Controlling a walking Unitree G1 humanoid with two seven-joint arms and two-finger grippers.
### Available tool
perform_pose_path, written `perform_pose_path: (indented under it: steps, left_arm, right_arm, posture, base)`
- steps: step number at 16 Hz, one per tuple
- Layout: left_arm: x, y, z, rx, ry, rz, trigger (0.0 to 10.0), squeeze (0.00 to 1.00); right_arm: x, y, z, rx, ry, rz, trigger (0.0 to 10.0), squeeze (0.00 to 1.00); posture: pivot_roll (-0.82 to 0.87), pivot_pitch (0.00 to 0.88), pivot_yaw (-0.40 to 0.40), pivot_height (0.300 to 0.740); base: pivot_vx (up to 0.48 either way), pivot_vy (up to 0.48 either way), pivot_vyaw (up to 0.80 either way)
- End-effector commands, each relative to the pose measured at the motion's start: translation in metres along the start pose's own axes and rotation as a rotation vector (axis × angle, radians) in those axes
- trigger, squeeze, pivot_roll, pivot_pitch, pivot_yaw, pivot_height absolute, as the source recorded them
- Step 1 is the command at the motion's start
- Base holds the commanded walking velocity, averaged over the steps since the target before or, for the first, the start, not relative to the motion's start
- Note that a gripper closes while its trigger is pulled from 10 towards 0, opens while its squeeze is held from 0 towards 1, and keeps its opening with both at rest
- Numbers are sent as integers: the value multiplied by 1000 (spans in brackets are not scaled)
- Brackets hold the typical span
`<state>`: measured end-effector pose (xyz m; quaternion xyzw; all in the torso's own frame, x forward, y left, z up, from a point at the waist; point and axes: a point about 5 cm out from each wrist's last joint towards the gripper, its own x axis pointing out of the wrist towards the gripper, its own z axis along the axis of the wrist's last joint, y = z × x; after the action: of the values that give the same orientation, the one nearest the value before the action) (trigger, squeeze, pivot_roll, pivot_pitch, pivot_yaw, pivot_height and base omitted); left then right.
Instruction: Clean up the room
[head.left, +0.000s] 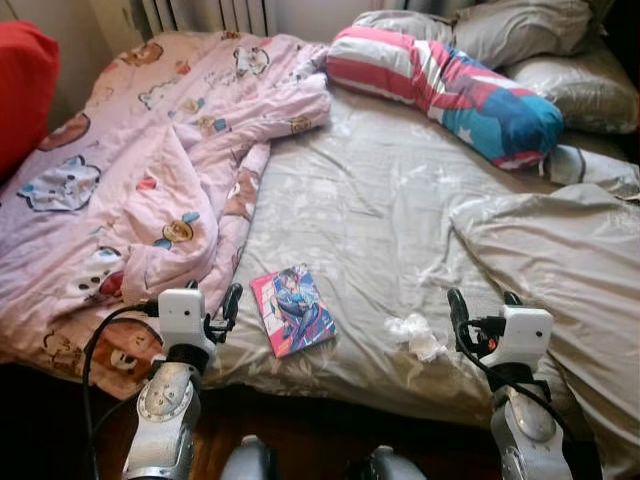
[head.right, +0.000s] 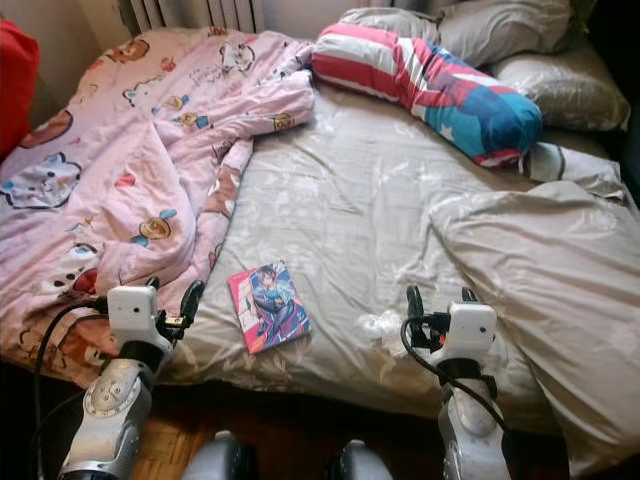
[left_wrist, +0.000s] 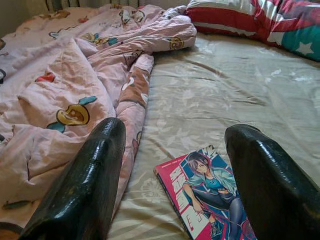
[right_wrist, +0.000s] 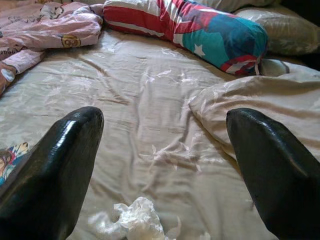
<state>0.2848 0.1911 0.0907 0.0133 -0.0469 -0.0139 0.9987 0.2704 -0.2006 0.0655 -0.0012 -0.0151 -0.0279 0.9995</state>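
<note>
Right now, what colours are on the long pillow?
The long pillow has red and white stripes, then blue with white stars; clearest in the left eye view.

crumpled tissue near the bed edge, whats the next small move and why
Probably ease the right end effector forward and down onto the crumpled tissue: its fingers are open, empty and just short of it, while the left end effector faces the comic book.

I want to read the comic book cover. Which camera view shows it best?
The left wrist view: the comic book lies close, cover art large. Both eye views show it whole but small; the right wrist view catches just a corner.
</note>
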Motion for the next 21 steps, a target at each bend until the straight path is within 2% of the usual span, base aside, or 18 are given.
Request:
perform_pose_path:
  steps: [1, 10, 14, 15, 21]
  left_arm:
    - [-2, 0, -1, -19, 14, 3, 10000, 0]
    - [-6, -1, -4, -19, 36, -7, 10000, 0]
    - [-8, -1, -5, -13, 45, -10, 10000, 0]
    - [-8, -1, -5, -13, 47, -11, 10000, 0]
    - [-7, -4, -4, -26, 57, -33, 10000, 0]
  right_arm:
    - [-4, -2, -6, 4, 30, -4, 10000, 0]
    - [-5, 2, -11, -3, 67, 9, 10000, 0]
    - [-4, 3, -14, 7, 91, 9, 10000, 0]
    - [-6, 4, -13, 10, 65, 10, 10000, 0]
    - [-5, 5, -12, 18, 64, 5, 10000, 0]
  posture:
    - [29, 207, -30, 667]
    - [32, 202, -29, 667]
    - [37, 210, -29, 618]
    - [37, 210, -29, 609]
    - [37, 215, -29, 609]
  base:
    - [0, 0, 0]
    - [0, 0, 0]
    - [0, 0, 0]
    - [0, 0, 0]
    - [0, 0, 0]
